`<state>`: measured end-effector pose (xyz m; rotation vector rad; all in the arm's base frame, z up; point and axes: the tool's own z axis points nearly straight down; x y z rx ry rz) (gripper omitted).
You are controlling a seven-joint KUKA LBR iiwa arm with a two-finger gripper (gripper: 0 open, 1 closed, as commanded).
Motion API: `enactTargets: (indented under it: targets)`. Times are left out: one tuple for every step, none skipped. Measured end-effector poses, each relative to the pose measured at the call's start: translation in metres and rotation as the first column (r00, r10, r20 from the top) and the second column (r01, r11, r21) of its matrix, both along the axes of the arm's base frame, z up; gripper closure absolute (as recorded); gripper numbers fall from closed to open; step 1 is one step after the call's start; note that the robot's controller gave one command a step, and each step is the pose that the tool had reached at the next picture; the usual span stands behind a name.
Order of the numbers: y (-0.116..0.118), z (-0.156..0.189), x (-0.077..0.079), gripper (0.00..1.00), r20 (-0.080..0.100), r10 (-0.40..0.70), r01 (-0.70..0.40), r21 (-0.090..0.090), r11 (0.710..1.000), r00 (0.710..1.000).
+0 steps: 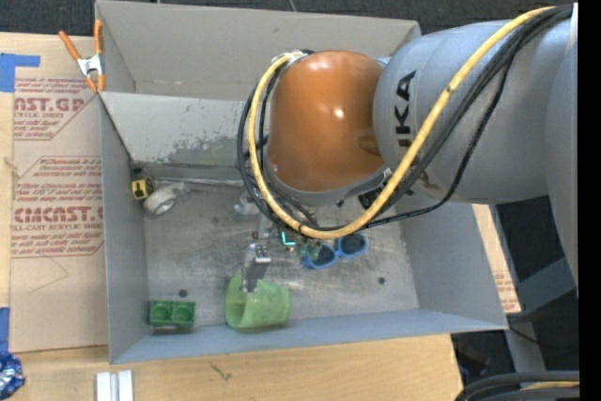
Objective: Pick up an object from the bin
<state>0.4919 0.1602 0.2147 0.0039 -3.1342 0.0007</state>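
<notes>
My gripper (253, 275) hangs below the orange wrist cover, near the bin's front wall. Its tip reaches down to the upper rim of a translucent light green cup (258, 307) that lies on the bin floor just in front of it. The view does not let me tell whether the cup is gripped. A blue ring-shaped thing (331, 252) lies just right of the gripper, partly hidden under the arm.
A dark green block (171, 315) sits in the front left corner. A small white and yellow thing (155, 198) lies at the left by the sloped back wall. The arm and its orange cover hide the bin's middle and right.
</notes>
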Motion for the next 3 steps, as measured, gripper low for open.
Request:
enactTargets:
  targets:
    - [-0.03, -0.141, -0.005, 0.0, 0.026, 0.24, -0.24, 0.002, 0.971, 0.97]
    - [-0.125, -0.115, -0.002, 0.0, 0.008, 0.448, -0.448, -0.002, 0.894, 0.894]
    - [-0.189, -0.114, 0.074, 0.0, 0.012, 0.456, -0.456, -0.005, 0.89, 0.89]
